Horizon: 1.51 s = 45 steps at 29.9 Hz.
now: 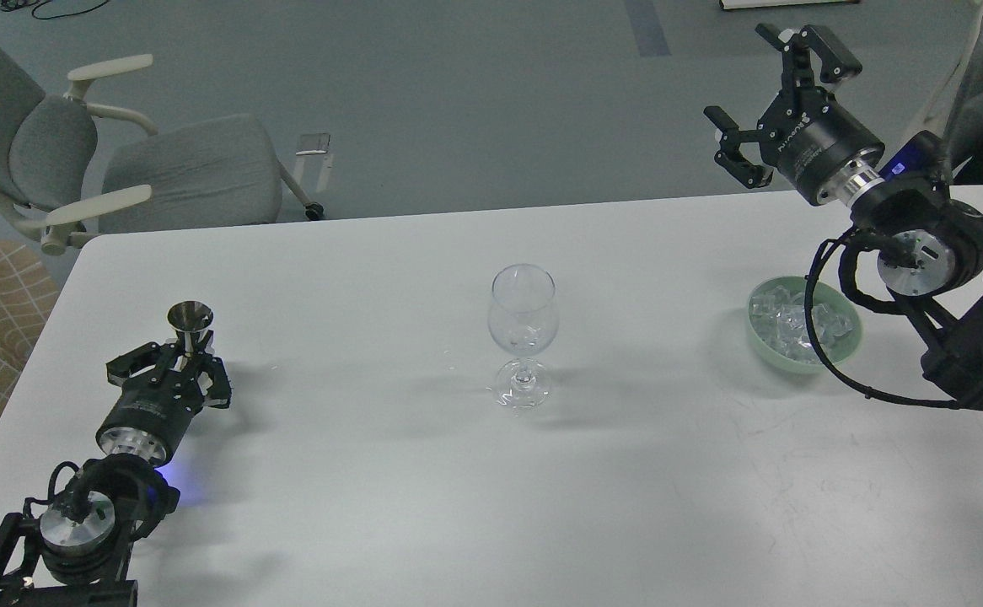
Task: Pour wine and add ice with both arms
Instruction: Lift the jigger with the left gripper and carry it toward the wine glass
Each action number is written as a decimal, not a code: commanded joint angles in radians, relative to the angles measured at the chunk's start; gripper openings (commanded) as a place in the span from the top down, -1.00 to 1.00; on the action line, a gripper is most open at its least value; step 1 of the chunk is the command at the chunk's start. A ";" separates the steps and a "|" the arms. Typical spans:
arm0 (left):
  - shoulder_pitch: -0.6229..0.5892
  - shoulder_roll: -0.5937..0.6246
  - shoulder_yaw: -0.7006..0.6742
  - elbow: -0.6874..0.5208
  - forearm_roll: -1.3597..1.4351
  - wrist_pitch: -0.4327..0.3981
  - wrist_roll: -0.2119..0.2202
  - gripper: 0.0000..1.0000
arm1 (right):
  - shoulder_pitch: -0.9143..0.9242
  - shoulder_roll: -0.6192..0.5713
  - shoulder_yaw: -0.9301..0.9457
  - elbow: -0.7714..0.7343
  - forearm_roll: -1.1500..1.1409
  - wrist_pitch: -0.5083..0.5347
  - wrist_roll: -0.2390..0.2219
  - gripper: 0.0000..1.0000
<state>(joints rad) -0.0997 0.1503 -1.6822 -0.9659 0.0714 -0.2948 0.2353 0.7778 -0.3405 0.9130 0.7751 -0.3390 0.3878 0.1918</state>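
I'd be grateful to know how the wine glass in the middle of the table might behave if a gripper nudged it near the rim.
The wine glass would probably tip easily: its bowl is tall on a thin stem over a small foot. It looks empty, so likely light. Clear, thin glass suggests it is fragile and slippery.

A looped black cable (829, 337) crosses the green bowl (761, 341), hiding part of the ice (782, 316). The left gripper (178, 361) covers the lower part of the metal jigger (190, 324), which it holds. The grey chair (78, 160) is cut by the left edge
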 commanded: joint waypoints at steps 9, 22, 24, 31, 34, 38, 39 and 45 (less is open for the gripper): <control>-0.051 0.000 0.002 -0.097 -0.004 0.011 0.035 1.00 | 0.003 -0.008 0.001 -0.007 0.000 -0.003 0.001 -1.00; -0.046 0.032 0.091 -0.359 0.001 0.133 0.101 1.00 | 0.006 -0.008 0.001 -0.008 -0.002 -0.003 0.001 -1.00; -0.046 0.034 0.105 -0.401 0.002 0.164 0.107 1.00 | 0.006 -0.008 0.000 -0.008 -0.002 -0.003 0.001 -1.00; -0.026 0.038 0.168 -0.557 0.005 0.244 0.128 1.00 | 0.012 -0.002 0.001 -0.010 -0.002 -0.003 0.001 -1.00; -0.012 0.038 0.176 -0.602 0.005 0.258 0.134 1.00 | 0.012 0.000 0.001 -0.007 -0.002 -0.003 0.001 -1.00; 0.008 0.049 0.180 -0.652 0.022 0.279 0.145 1.00 | 0.015 0.002 0.001 -0.005 -0.002 -0.003 0.001 -1.00; 0.012 0.051 0.185 -0.662 0.028 0.282 0.150 1.00 | 0.015 0.002 0.001 -0.005 -0.002 -0.003 0.001 -1.00; 0.040 0.097 0.275 -0.757 0.068 0.333 0.165 1.00 | 0.014 0.002 0.001 -0.005 -0.002 -0.001 0.000 -1.00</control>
<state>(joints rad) -0.0685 0.2295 -1.4392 -1.6826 0.1251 0.0127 0.3977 0.7928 -0.3390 0.9142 0.7703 -0.3406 0.3867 0.1930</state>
